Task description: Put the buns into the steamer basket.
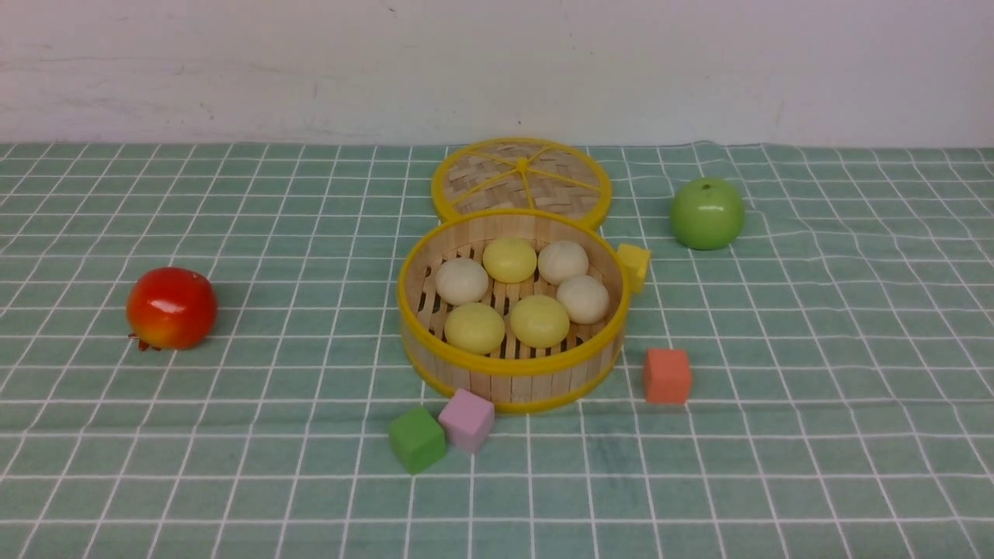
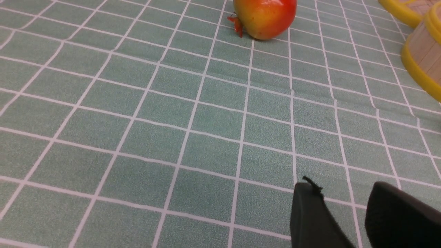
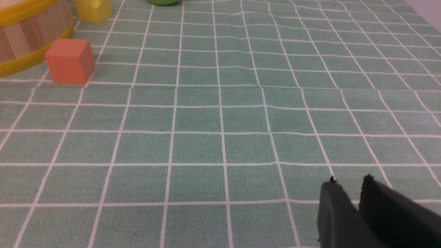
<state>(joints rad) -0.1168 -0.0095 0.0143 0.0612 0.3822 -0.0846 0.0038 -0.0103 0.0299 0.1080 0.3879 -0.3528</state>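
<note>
Red fruit (image 1: 171,308): on the checked cloth (image 1: 233,466), far left, well ahead of the left gripper (image 2: 344,196). Left gripper: low over bare cloth, two dark fingertips (image 2: 310,213) parted with a clear gap, nothing between them. Green cube (image 1: 417,439) and pink cube (image 1: 467,419): touching each other, just before the basket's near wall. Basket (image 1: 512,376): centre of the cloth, upright, off to the inner side of both grippers and ahead of them. Buns (image 1: 509,259): all six inside the basket on its slatted floor, three yellow, three whitish, close together. Lid (image 1: 521,178): flat behind the basket, touching its far rim. Yellow block (image 1: 634,264): against the basket's right side. Orange cube (image 1: 667,376): near the basket, ahead of the right gripper (image 3: 348,187). Green fruit (image 1: 707,213): far right, further ahead. Right gripper: over bare cloth, fingertips a narrow slit apart, empty.
</note>
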